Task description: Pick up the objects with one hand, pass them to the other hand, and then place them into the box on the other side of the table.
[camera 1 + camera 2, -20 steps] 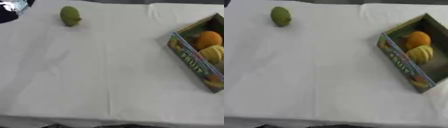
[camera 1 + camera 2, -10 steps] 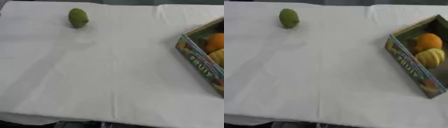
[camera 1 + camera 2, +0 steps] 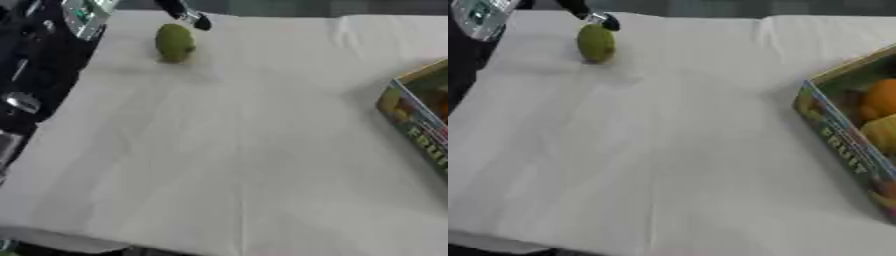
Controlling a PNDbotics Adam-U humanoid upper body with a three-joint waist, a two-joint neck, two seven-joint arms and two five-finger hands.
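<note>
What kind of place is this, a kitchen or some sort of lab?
Probably a robot test bench, not a kitchen: a table under a plain white cloth, a printed cardboard fruit box holding an orange fruit, one green oval fruit, and a black robot hand reaching in.

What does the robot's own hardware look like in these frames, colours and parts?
Only the left arm shows, along the view's left edge: mostly black, with silver joint pieces and a silver block bearing greenish markings. One slim black finger with a silver segment, the left hand, shows by the green fruit. The right arm is absent.

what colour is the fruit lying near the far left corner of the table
Green; the fruit shows best in the left eye view.
</note>
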